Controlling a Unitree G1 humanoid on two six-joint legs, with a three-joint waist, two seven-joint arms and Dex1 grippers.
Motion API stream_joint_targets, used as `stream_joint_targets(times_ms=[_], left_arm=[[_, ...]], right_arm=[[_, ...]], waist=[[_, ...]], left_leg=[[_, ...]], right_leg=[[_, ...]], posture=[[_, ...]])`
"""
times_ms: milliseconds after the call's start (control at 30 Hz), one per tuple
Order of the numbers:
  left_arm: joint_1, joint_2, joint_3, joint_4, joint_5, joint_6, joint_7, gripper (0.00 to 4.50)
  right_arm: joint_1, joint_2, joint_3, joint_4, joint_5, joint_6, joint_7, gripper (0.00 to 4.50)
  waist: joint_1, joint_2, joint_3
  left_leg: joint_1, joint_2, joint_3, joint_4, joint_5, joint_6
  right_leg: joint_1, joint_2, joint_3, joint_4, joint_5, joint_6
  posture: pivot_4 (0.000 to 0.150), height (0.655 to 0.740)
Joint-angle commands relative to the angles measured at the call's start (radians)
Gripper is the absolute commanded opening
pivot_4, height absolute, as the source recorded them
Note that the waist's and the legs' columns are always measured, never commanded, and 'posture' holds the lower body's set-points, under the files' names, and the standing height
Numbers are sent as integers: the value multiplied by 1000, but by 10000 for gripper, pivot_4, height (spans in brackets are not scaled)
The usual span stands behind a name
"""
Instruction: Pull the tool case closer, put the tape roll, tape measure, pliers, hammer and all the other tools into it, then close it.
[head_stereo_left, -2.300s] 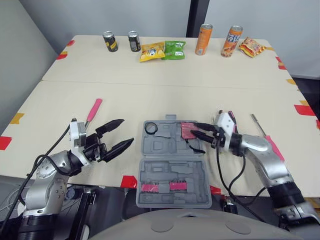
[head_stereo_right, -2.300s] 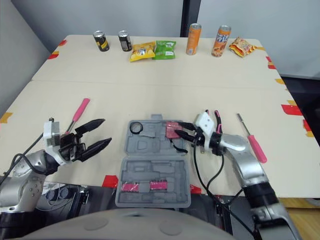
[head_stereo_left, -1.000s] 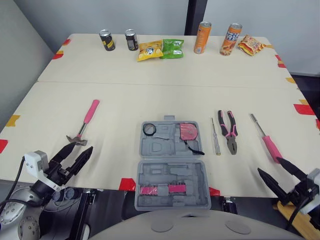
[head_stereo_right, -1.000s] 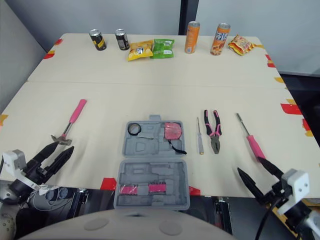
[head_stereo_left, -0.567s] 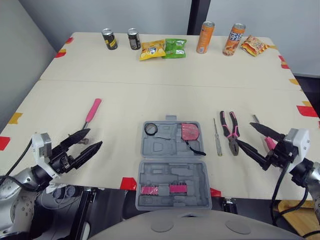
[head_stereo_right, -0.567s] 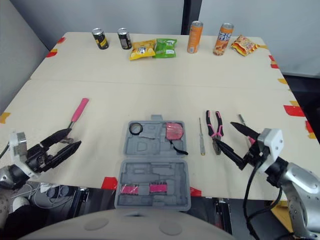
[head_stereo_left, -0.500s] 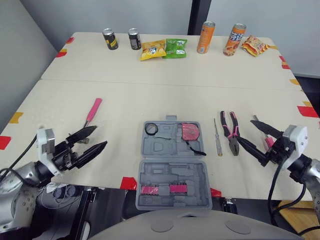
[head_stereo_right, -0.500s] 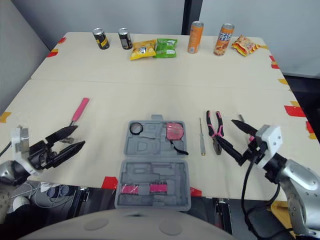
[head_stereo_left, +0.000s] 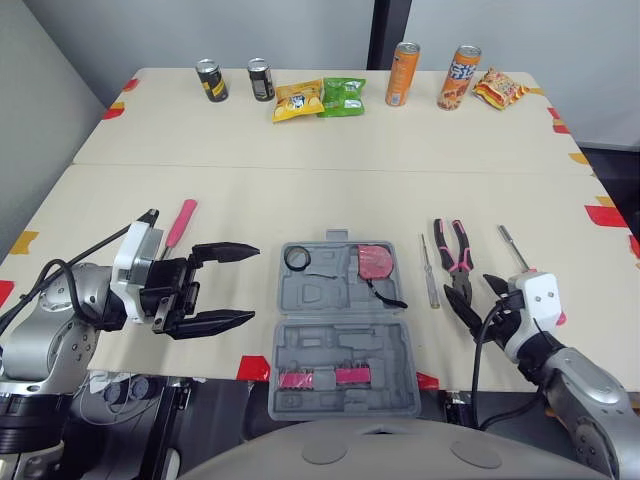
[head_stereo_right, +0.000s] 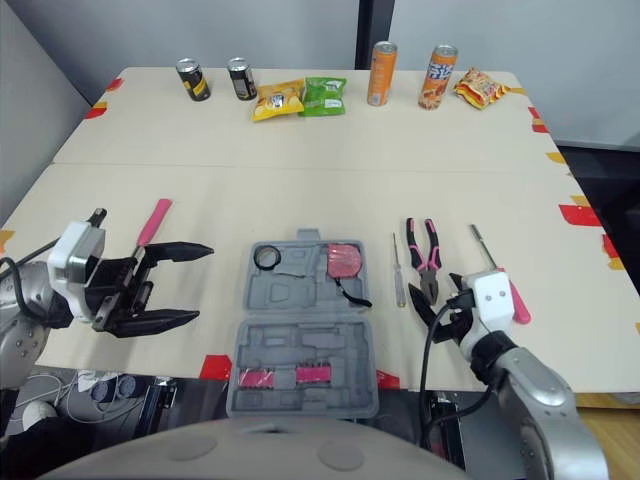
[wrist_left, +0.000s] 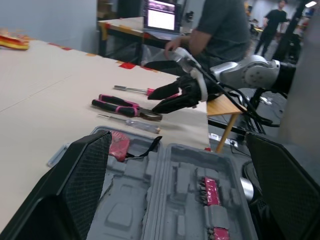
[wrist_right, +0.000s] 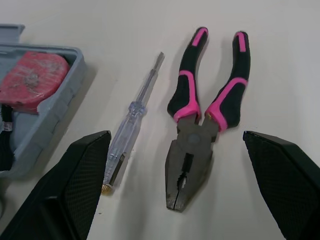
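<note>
On beige table (head_stereo_left: 330, 190), near front edge: grey plastic tool case (head_stereo_left: 330, 300), open, already holding black tape roll (head_stereo_left: 291, 259) and red tape measure (head_stereo_left: 376, 263). Outside it: pink-handled pliers (head_stereo_left: 455, 258) and clear-handled screwdriver (head_stereo_left: 429, 274) just right of case, pink-handled hammer (head_stereo_left: 180, 224) to its left. Lid not yet closed. Empty left gripper (head_stereo_left: 255, 282), spread wide, nearer case than half a second ago. Empty right gripper (head_stereo_left: 466, 287), spread, now at pliers' nose.

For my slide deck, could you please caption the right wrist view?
Open right gripper facing the pink-handled pliers, a clear screwdriver beside them, tape measure in the grey case.
</note>
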Motion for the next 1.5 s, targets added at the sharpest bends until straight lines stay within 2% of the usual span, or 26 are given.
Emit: stream_joint_targets(times_ms=[33, 433, 500, 767, 800, 1000, 1233, 1367, 1500], left_arm=[[-23, 8, -11, 9, 6, -9, -25, 45000], [-10, -11, -14, -17, 13, -17, -6, 45000], [0, -14, -13, -28, 12, -19, -1, 45000], [7, -24, -13, -53, 2, -18, 21, 45000], [4, -26, -14, -55, 1, -17, 24, 45000], [-5, -42, -23, -69, -8, -12, 38, 45000], [-1, -89, -26, -99, -33, 7, 88, 45000], [3, -119, -10, -110, -61, 30, 146, 45000], [-3, -136, 22, -114, -114, 71, 217, 45000]], right_arm=[[-34, 47, 29, -14, -55, -13, -85, 44651], [-93, 160, 101, 155, -193, -86, -200, 44651], [-96, 168, 101, 170, -201, -97, -207, 39439], [-91, 162, 107, 196, -205, -125, -193, 12484], [-91, 159, 109, 198, -208, -129, -190, 10132], [-98, 133, 77, 191, -196, -152, -161, 10177], [-107, 21, -17, 101, -93, -154, -26, 10177], [-134, -105, -88, 26, 8, -137, 110, 10177], [-208, -282, -143, -59, 160, -22, 264, 10177]], waist=[[-2, 0, 0], [-3, 0, 0], [-3, 0, 0], [-4, -1, -1], [-4, -1, -1], [-4, -1, -1], [-2, 1, 0], [-5, 1, 0], [-4, 2, 0]], left_leg=[[0, 0, 0, 0, 0, 0], [0, 0, 0, 0, 0, -1], [0, 0, 0, 0, 0, -1], [0, 0, 0, 1, 0, -2], [0, 0, 0, 1, 0, -2], [0, 0, 0, 1, 0, -2], [-1, 0, 0, 3, 0, -1], [-1, 0, 0, 4, 0, -1], [0, 0, -1, 6, 0, -1]], right_leg=[[0, 0, 0, 0, 0, 0], [0, 0, 0, 0, 0, 0], [0, 0, 0, 1, 0, 0], [0, 0, 0, 2, 0, 0], [0, 0, 0, 2, 0, 0], [0, 0, 0, 2, 0, 0], [0, 0, 0, 2, 0, 0], [0, 0, 0, 4, 0, 0], [0, 0, 1, 7, 0, 0]], posture=[[1500, 7400], [1500, 7400], [1500, 7400], [1500, 7400], [1500, 7400], [1500, 7400], [1500, 7400], [1500, 7400], [1500, 7400]])
